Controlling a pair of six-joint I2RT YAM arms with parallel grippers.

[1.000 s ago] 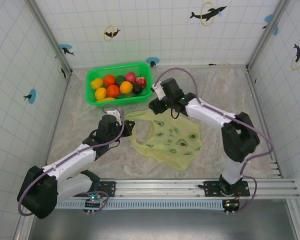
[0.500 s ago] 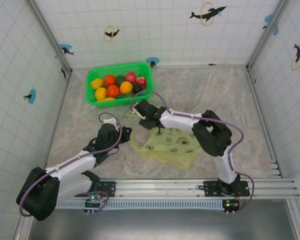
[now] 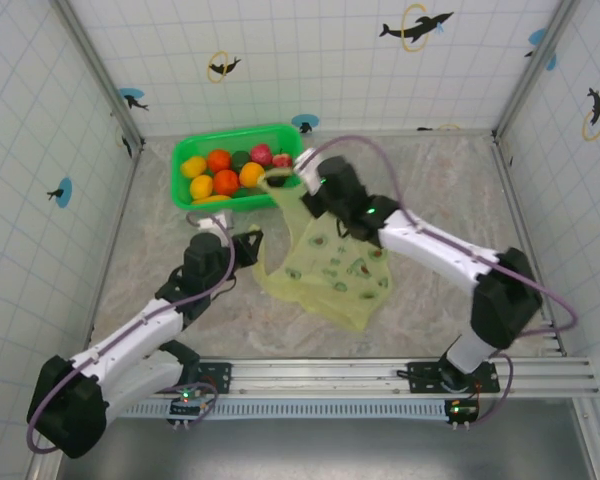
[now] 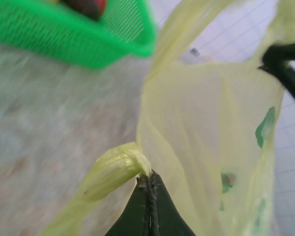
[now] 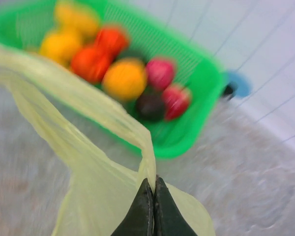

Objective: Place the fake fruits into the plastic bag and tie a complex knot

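Since half a second back the right arm (image 3: 430, 245) had swung off the middle of the bag toward the far side, ending beside the near right corner of the green tray (image 3: 177, 180). With it the plastic bag (image 3: 340, 270) got drawn out longer across the counter (image 3: 450, 180), far-left to near-right. The left arm (image 3: 150, 320) had shifted only a little.

Noted on the right jaws: pressed fully together, pinching one pale yellow handle strip (image 5: 88, 105) at their tips. That strip ran up and left from the pinch, crossing in front of the tray (image 5: 196, 93).

Noted on the left jaws: likewise closed tight, with the other handle (image 4: 110, 172) bunched in a fold right at the tips.

Both handles were held well apart, and the bag's thin film (image 4: 201, 147) was stretched between them, green printed marks showing through.

The bag hung just near of the tray and to the right of the left arm's wrist, its body hanging from the jaws.

All the fake fruits (image 3: 226, 170) sat in the tray at far left: orange, yellow, red, one blackish (image 5: 150, 105). Both wrist views were blurred.
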